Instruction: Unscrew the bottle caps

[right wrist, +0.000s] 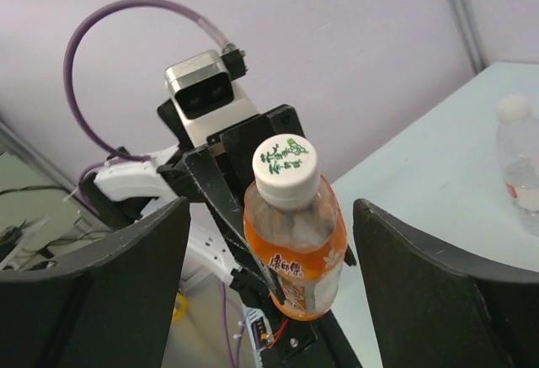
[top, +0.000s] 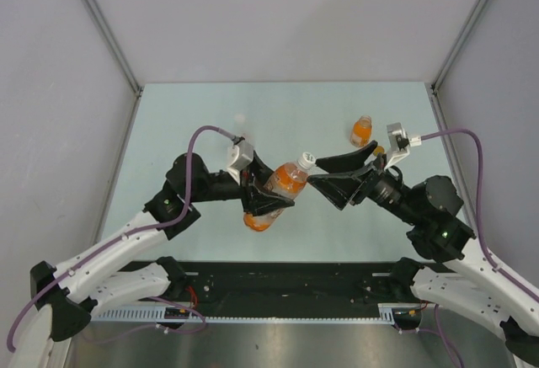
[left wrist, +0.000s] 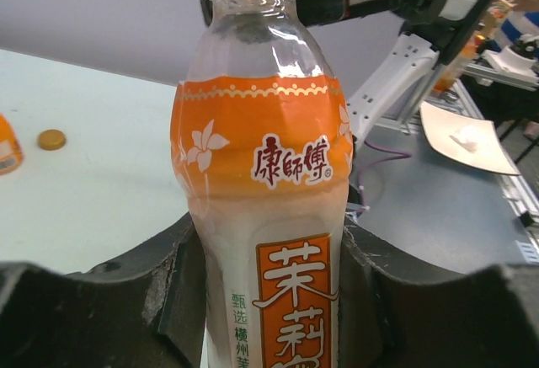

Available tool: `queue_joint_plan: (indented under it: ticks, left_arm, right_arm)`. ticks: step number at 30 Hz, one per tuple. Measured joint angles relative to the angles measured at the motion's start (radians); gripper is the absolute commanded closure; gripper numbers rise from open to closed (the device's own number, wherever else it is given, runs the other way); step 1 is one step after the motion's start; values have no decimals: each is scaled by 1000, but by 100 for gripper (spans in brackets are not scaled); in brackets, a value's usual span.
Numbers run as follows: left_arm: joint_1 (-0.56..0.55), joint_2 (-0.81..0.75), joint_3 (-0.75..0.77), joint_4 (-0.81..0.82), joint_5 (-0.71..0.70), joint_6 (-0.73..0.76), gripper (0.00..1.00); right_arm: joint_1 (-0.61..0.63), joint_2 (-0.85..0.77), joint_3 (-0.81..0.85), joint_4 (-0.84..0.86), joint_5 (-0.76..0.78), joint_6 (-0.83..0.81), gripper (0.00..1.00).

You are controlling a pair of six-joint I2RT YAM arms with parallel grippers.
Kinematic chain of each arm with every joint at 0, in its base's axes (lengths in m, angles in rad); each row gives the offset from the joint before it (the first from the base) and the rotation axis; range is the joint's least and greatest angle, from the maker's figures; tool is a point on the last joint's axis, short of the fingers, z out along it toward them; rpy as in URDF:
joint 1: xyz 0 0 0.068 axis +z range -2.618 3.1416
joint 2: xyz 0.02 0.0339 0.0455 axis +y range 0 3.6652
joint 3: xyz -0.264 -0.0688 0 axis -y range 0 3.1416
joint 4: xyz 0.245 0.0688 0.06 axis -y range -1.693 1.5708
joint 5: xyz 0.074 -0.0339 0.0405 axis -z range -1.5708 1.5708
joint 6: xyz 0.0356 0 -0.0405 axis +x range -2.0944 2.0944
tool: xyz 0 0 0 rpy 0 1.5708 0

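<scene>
Your orange-drink bottle (left wrist: 269,183) is lifted off the tabletop (top: 295,107), above its middle. It is tilted so that its white cap (right wrist: 285,168) points toward the right arm. The left gripper (left wrist: 271,309) is clamped on the lower body, with a finger pressed against each side of the label. The cap is on, so the step in hand is unscrewing this one.

Your right gripper (right wrist: 271,216) stands wide open, facing the cap head-on, with a jaw out to each side and touching nothing. The next move, as I judge it, is to ease forward until the jaws bracket the cap alone and not the neck. Then close firmly and roll the wrist while the left arm holds the body steady. The tilt means you must line up with the bottle's axis, or the jaws may slip off.

Nothing stands between the jaws and the cap. The squat orange bottle (top: 361,131) sits toward the far right corner of the tabletop. An orange cap (left wrist: 51,139) lies loose near it, so that bottle looks done. Both are far below your right wrist, so they are clear of it when you roll. The clear bottle (right wrist: 522,174) stands well apart left of the tabletop's middle and looks capped.
</scene>
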Motion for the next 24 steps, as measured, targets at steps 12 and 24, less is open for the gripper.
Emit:
queue_joint_plan:
  ticks: [12, 24]
  left_arm:
    - [-162, -25, 2, -130, -455, 225, 100]
    - [-375, 62, 15, -140, -1054, 403, 100]
  right_arm:
    - [34, -2, 180, -216, 309, -13, 18]
    - [83, 122, 198, -381, 507, 40, 30]
